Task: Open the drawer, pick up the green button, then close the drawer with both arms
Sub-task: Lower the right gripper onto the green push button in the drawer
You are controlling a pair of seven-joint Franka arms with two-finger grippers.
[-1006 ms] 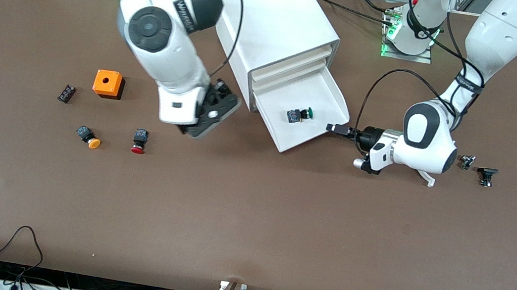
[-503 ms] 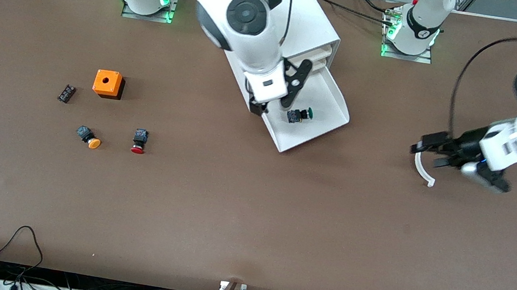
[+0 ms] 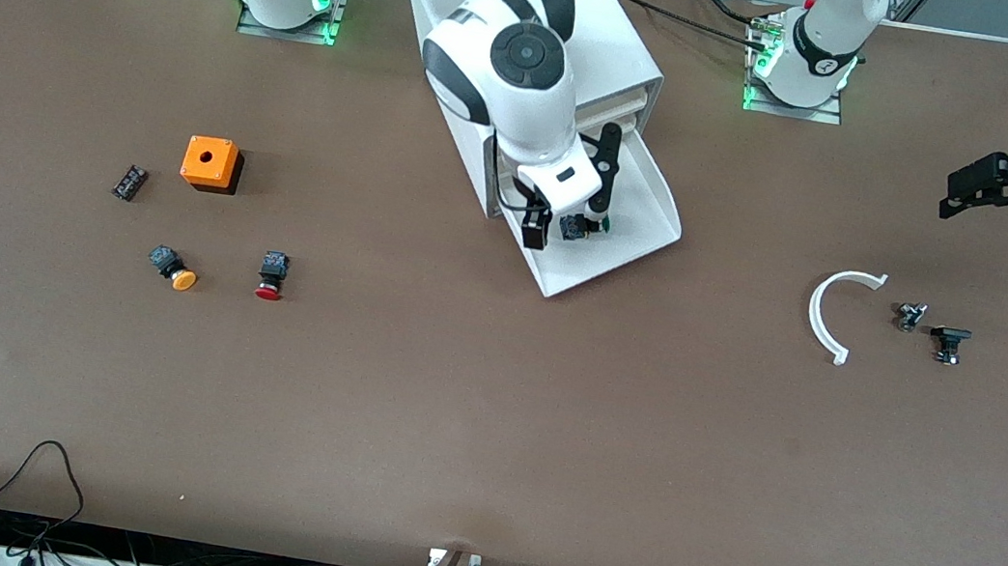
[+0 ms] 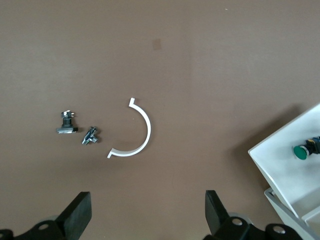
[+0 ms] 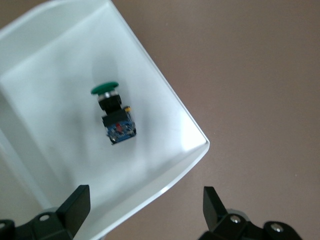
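The white cabinet [image 3: 619, 40] stands near the arms' bases, and its lowest drawer [image 3: 645, 206] is pulled out toward the front camera. In the drawer lies the button [image 3: 582, 226] on its side, green cap and black body. My right gripper [image 3: 572, 198] hangs open well above it, not yet around it. The right wrist view shows the button [image 5: 114, 116] on the drawer's floor [image 5: 60, 75], ahead of the open right gripper [image 5: 145, 207]. My left gripper [image 3: 984, 190] is open and empty, up over the left arm's end of the table. The left wrist view shows the left gripper [image 4: 147, 215] above the white curved strip and two small dark parts on the table, with the drawer's corner [image 4: 287, 167] at one edge.
A white curved strip [image 3: 833, 312] and two small dark parts [image 3: 911, 315] [image 3: 949, 343] lie toward the left arm's end. Toward the right arm's end sit an orange box [image 3: 210, 163], a black block [image 3: 130, 182], an orange-capped button [image 3: 173, 267] and a red-capped button [image 3: 272, 276].
My left gripper opened, left the drawer's front corner and swung away up toward the left arm's end. My right arm swung across the cabinet and came down over the button.
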